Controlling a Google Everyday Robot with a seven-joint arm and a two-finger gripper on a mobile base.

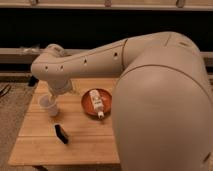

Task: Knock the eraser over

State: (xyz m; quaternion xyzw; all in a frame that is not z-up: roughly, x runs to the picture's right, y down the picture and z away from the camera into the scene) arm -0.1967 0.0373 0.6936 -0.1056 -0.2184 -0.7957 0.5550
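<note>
The eraser [61,134] is a small black block standing on edge on the wooden table [90,137], near the front left. My arm reaches in from the right, bends at the far left and drops toward the table. My gripper [59,94] hangs at the end of it, high above the table. It is well above the eraser and apart from it.
An orange plate [86,104] sits mid-table with a white bottle [96,102] lying on it. The arm's large white body fills the right side of the view and hides the table's right part. A dark wall with a ledge runs behind the table.
</note>
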